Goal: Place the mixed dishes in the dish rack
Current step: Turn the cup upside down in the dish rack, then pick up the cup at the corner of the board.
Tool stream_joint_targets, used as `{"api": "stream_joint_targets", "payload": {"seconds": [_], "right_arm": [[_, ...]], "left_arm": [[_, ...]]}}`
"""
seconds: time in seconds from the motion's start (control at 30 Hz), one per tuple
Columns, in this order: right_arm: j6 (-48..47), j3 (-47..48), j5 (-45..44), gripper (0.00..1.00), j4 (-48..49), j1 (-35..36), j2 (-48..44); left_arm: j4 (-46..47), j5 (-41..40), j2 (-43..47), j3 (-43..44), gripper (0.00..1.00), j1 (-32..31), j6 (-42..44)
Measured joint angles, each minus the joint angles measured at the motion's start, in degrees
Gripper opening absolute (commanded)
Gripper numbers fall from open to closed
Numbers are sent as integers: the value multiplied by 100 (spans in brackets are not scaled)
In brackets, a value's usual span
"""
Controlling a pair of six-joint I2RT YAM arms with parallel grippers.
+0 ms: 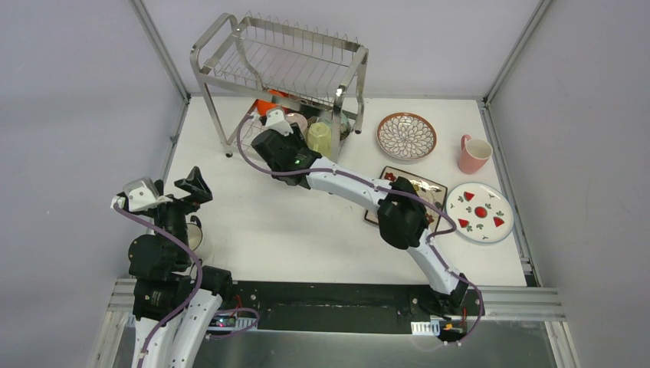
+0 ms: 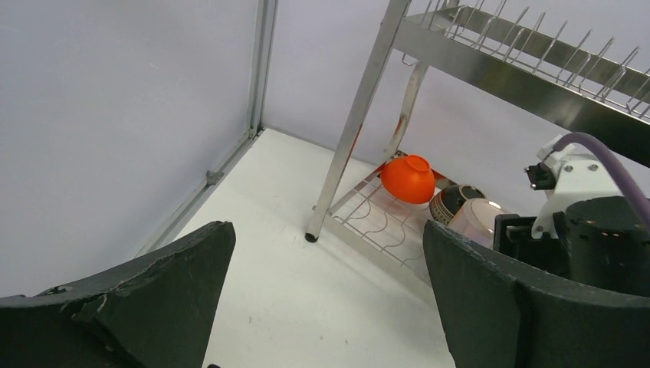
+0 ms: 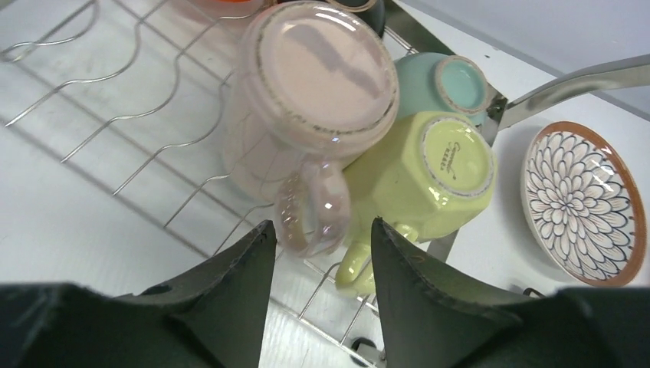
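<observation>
The steel dish rack point(image 1: 343, 47) stands at the table's back. On its lower shelf point(image 3: 178, 73) lie, upside down, a pale pink-white mug point(image 3: 314, 84), a yellow-green mug point(image 3: 429, 172), a mint bowl point(image 3: 448, 80), an orange bowl point(image 2: 408, 178) and a tan patterned bowl point(image 2: 451, 201). My right gripper point(image 3: 322, 223) is open at the shelf's front, its tips just short of the pale mug's handle point(image 3: 310, 218). My left gripper point(image 2: 328, 230) is open and empty, up over the table's left side point(image 1: 195, 184).
On the table right of the rack lie the brown-rimmed petal plate point(image 1: 406, 136), a pink mug point(image 1: 474, 153) and the white red-marked plate point(image 1: 480, 211). The square floral plate point(image 1: 418, 186) lies partly under my right arm. Metal-framed walls close in the table's sides.
</observation>
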State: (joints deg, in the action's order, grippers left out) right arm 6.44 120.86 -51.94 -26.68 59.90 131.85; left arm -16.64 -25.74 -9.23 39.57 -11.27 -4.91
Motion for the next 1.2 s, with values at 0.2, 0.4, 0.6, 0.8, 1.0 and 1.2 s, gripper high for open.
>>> {"api": "stream_joint_targets", "payload": {"seconds": [0.2, 0.4, 0.6, 0.8, 1.0, 1.2], "right_arm": [[26, -549, 431, 52, 76, 306, -557], [131, -1423, 1128, 53, 289, 656, -1314], [409, -2256, 2406, 55, 863, 890, -1910], [1198, -2363, 3512, 56, 1213, 960, -1906], [2354, -1770, 4105, 56, 1379, 979, -1333], [3228, -1563, 4487, 59, 1537, 1040, -671]], "left_arm": [[-9, -267, -22, 0, 99, 0, -83], [-44, -533, -225, 2, 99, 0, -232], [-387, -898, -734, 122, 99, 0, -544], [-730, -977, -890, 728, 99, 0, -647], [-778, -756, -638, 1252, 99, 0, -608], [-778, -564, -590, 1558, 99, 0, -446]]}}
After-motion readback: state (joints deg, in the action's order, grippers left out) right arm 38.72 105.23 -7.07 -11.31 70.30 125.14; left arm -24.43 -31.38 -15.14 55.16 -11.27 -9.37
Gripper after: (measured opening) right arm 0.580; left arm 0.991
